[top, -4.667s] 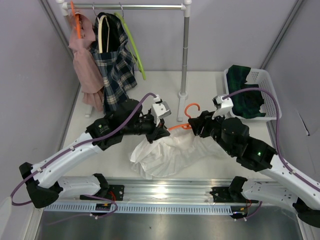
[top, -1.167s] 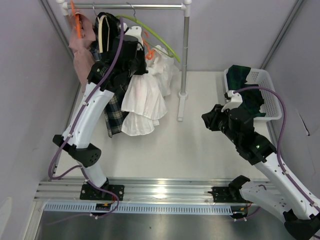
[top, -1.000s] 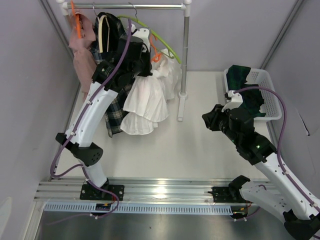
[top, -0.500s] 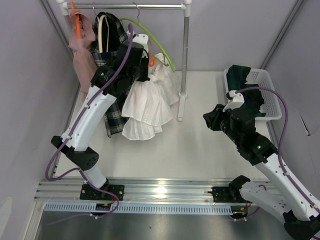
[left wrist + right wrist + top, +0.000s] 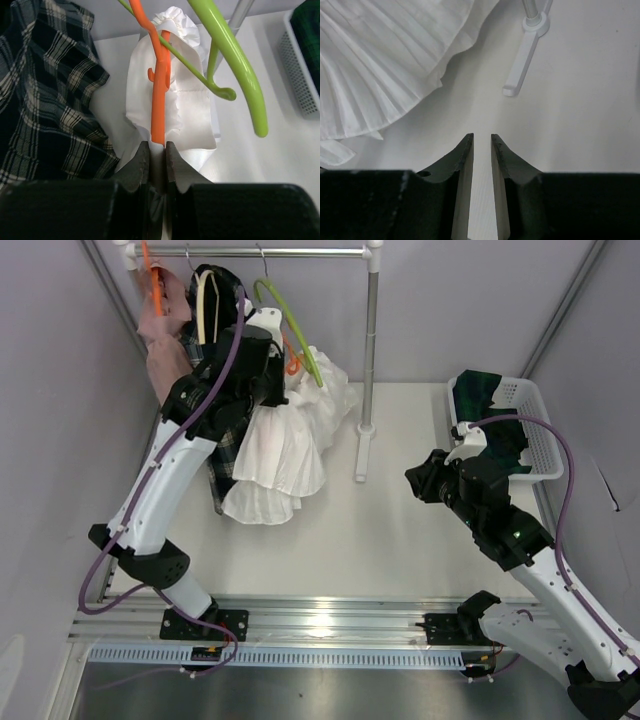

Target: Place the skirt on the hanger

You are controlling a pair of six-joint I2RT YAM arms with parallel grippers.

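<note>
The white pleated skirt [image 5: 285, 445] hangs on the orange plastic hanger [image 5: 159, 95] just below the silver clothes rail [image 5: 300, 252]. The left tool [image 5: 158, 147] is clenched on one shoulder arm of that hanger. A lime-green plastic hanger [image 5: 235, 55] crowds in beside it under the rail, and a dark plaid skirt [image 5: 45, 95] hangs toward the rail's left end. Only the left wrist view shows a thin green rod [image 5: 185, 62] crossing the orange stem. The right tool [image 5: 482, 142] is well forward of the rail over the white desk [image 5: 570, 110], jaws slightly parted and empty.
</note>
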